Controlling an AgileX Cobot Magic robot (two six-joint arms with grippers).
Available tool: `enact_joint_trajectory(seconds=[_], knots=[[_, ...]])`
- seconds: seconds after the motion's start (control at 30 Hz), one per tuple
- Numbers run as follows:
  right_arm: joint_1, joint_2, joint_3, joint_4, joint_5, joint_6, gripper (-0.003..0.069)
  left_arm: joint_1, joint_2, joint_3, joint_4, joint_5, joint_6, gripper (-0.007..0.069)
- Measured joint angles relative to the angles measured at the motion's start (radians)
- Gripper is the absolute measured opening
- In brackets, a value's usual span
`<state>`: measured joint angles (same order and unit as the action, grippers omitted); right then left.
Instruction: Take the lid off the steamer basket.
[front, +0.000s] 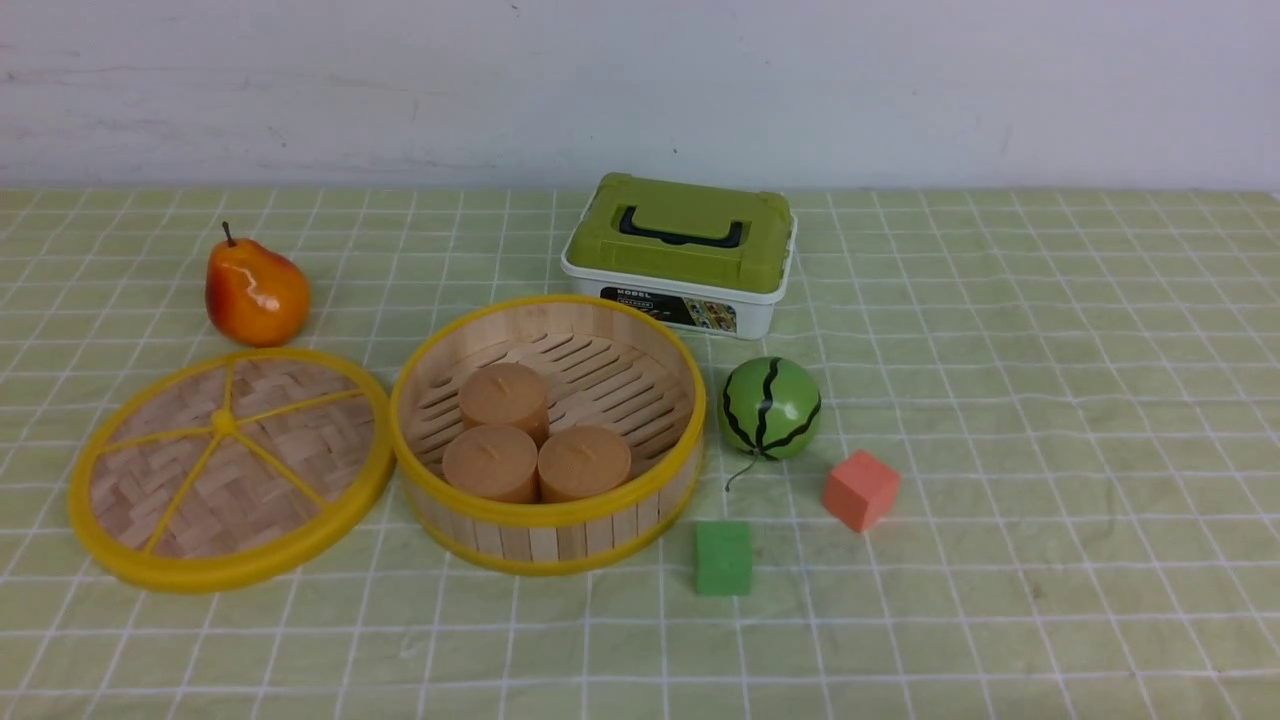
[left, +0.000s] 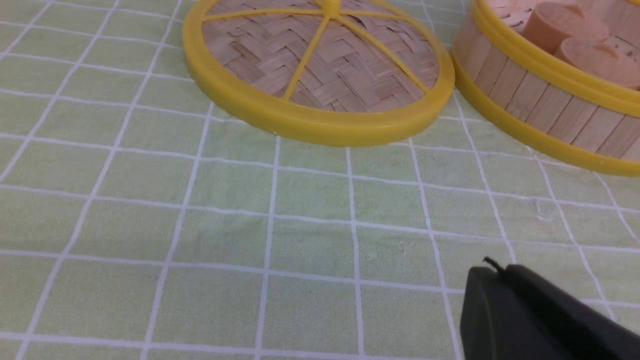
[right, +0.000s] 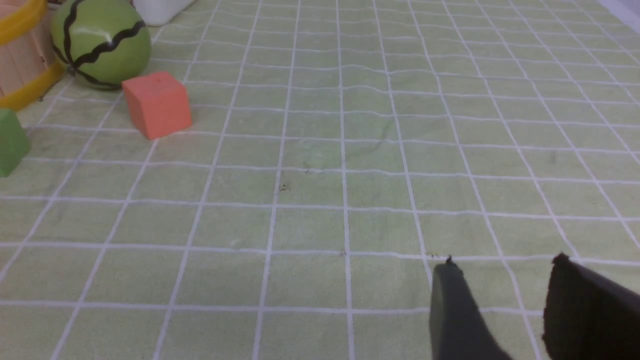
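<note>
Both fingers (right: 450, 310) lie apart from lid (front: 230, 465).

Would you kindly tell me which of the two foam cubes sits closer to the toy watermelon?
The orange cube, just right of the watermelon; the green cube lies farther forward.

yellow-rimmed lid (front: 230, 470) with woven tan herringbone, green melon (front: 769, 408) with black stripes, pale green worktop (front: 1000, 400) gridded in white lines

Open tablecloth (front: 1050, 400) lies right of the toy watermelon (front: 769, 408) and orange cube (front: 860, 489).
</note>
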<state>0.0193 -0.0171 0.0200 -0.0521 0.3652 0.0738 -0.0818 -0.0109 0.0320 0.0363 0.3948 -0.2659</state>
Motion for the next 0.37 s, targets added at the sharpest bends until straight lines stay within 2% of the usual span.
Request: enact_joint_trajectory(seconds=[0.37], knots=[[0.0,0.0,0.0,0.0,0.0,0.0,0.0241,0.0,0.0,0.0,0.0,0.0,0.0,0.0019]])
